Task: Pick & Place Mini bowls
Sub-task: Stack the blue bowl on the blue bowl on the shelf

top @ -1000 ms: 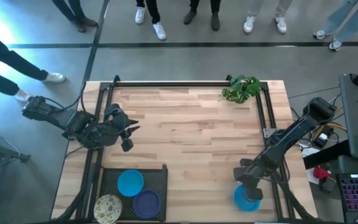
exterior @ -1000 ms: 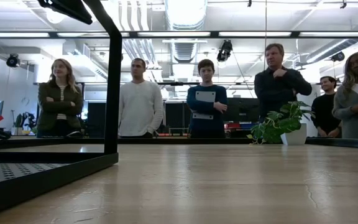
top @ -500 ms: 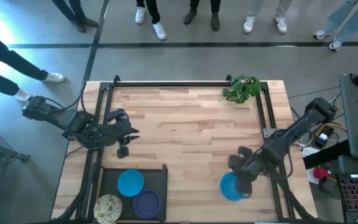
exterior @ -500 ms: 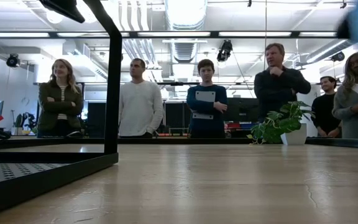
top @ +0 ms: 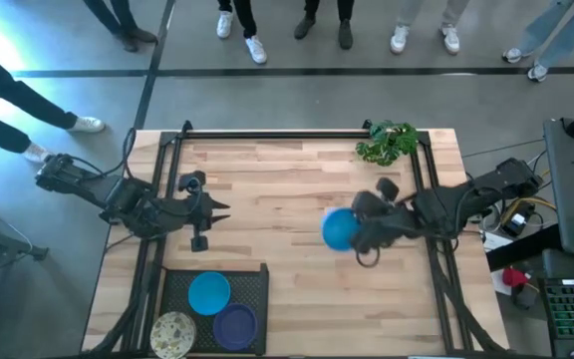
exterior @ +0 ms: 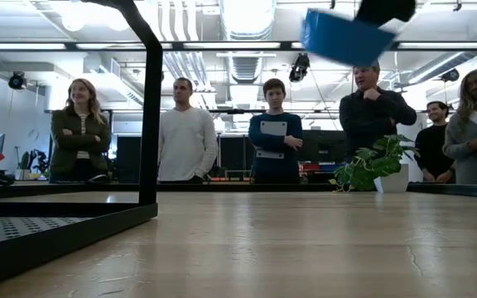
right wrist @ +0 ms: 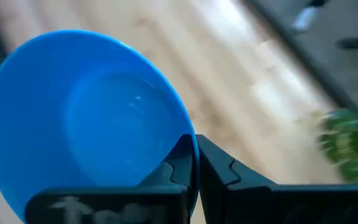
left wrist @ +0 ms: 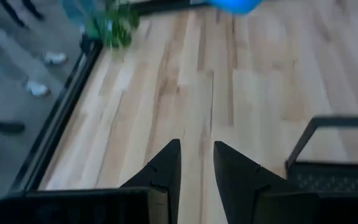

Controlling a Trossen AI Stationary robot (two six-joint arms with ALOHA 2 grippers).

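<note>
A bright blue mini bowl [top: 338, 229] hangs in the air over the table's right half, with my right gripper [top: 357, 235] shut on it. In the low view the bowl [exterior: 344, 38] shows high up and tilted. A blue bowl [top: 208, 293], a purple bowl [top: 235, 324] and a cream speckled bowl [top: 172, 334] rest on a black tray [top: 252, 284] at the near left. My left gripper [left wrist: 196, 154] hovers open and empty over the table's left part, beyond the tray. My right gripper pinches the blue bowl's rim [right wrist: 187, 133], one finger [right wrist: 180, 160] inside the bowl and the other [right wrist: 219, 167] outside its wall. The fingers come from the table's right side, slanting down. The bowl is lifted clear of the table and tilted.
A green leafy plant [top: 387, 143] stands at the far right corner. A black frame [top: 297, 135] runs around the table's edges, with a post [exterior: 148, 108] near the tray. Several people stand beyond the far edge. Bare wood lies across the middle.
My right gripper has risen from the near right corner and swung toward the table's middle and far side, turning as it went. The blue bowl has come up off the table with it and now hangs high and tilted. My left gripper has rolled in place.
</note>
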